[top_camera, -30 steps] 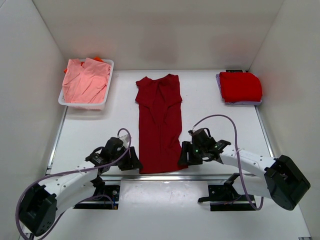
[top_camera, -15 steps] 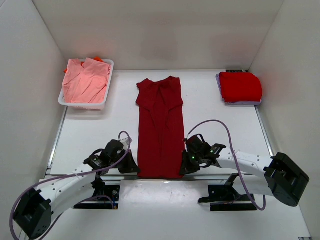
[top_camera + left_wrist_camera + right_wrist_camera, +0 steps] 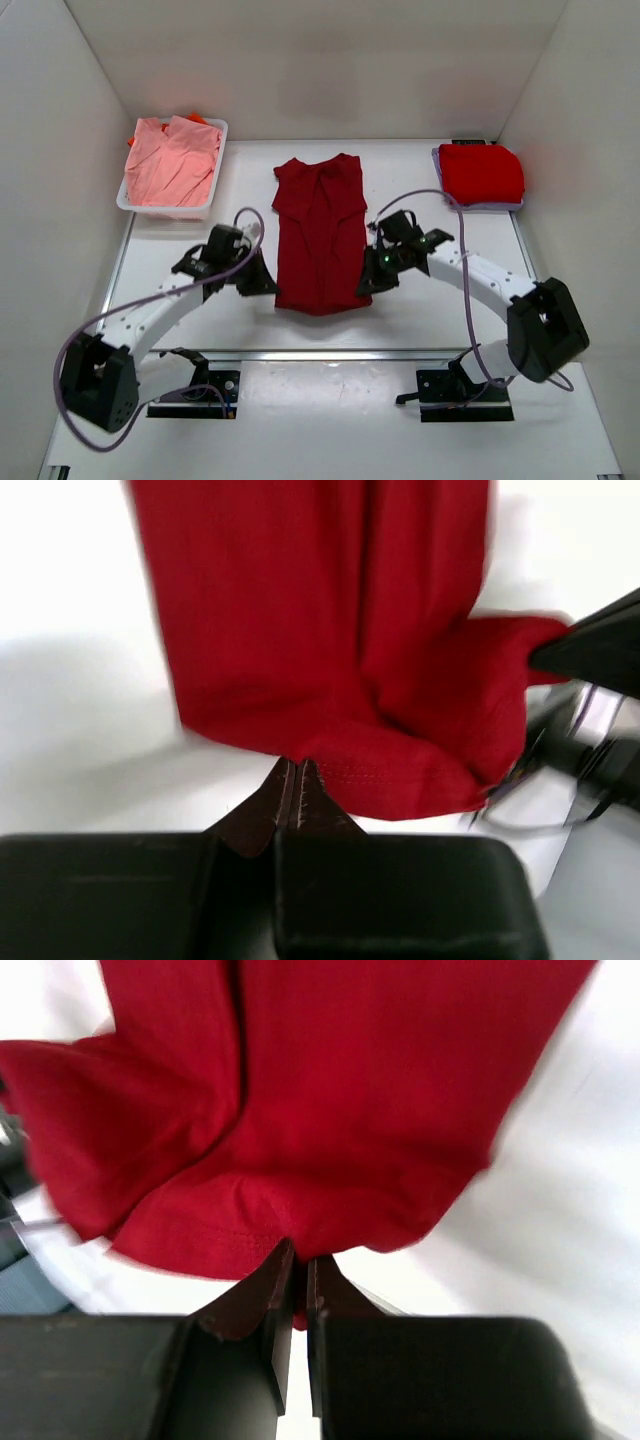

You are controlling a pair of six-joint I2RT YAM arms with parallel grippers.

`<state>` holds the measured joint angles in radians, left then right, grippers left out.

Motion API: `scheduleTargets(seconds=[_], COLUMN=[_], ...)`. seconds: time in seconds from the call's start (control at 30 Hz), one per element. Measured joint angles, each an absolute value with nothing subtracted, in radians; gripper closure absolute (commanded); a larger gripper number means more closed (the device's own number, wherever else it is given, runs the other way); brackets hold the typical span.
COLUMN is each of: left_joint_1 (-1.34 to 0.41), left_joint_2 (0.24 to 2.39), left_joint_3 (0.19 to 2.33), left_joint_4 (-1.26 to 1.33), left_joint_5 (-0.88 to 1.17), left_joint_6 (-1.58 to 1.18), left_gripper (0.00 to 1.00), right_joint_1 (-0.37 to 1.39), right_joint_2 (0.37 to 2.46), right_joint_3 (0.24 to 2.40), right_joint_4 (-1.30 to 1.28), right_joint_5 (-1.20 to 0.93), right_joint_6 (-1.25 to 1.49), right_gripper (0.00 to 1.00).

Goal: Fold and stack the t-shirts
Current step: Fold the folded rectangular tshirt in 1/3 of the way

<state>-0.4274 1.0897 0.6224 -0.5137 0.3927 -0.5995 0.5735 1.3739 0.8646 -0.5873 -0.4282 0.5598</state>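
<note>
A dark red t-shirt lies lengthwise on the white table, its collar end toward the back wall. Its lower hem is lifted off the table and carried toward the back, so the lower part doubles over. My left gripper is shut on the hem's left corner. My right gripper is shut on the hem's right corner. The stitched hem shows in the left wrist view, with the right arm's black parts at its right edge. A folded bright red t-shirt rests at the back right.
A white bin at the back left holds crumpled pink t-shirts. The folded red shirt sits on a pale lavender layer. White walls close the table on three sides. A metal rail runs along the near edge.
Both grippers closed on the hem corners at the near edge, then moved toward the back, lifting the hem and folding the shirt's lower part over itself.
</note>
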Motion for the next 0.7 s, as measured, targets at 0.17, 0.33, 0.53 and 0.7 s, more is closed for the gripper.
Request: scheduleTargets(seconds=[0.17,0.33,0.53,0.7], left_joint_1=[-0.324,-0.26,-0.18,-0.155], left_joint_2=[1.339,1.648,1.827,1.741], left_joint_3=[0.875,1.139,1.219,1.095], left_joint_4=[-0.475,-0.431,-0.352,-0.289], left_joint_5=[0.407,0.404,0.412,0.414], left_joint_6=[-0.535,-0.495,-0.519,-0.525], left_gripper=[1.0,0.65,0.53,0.46], right_joint_1=[0.434,0.321,0.257,0.256], right_joint_2=[1.571,1.841,2.056,1.951], right_joint_3=[1.126,1.467,1.72,1.529], right_joint_4=[-0.66,-0.722,-0.754,-0.71], right_joint_5=[-0.451,-0.447,-0.363,-0.347], right_joint_6=[0.438,0.342,0.281,0.285], right_gripper=[1.0,0.59,0.4,0.39])
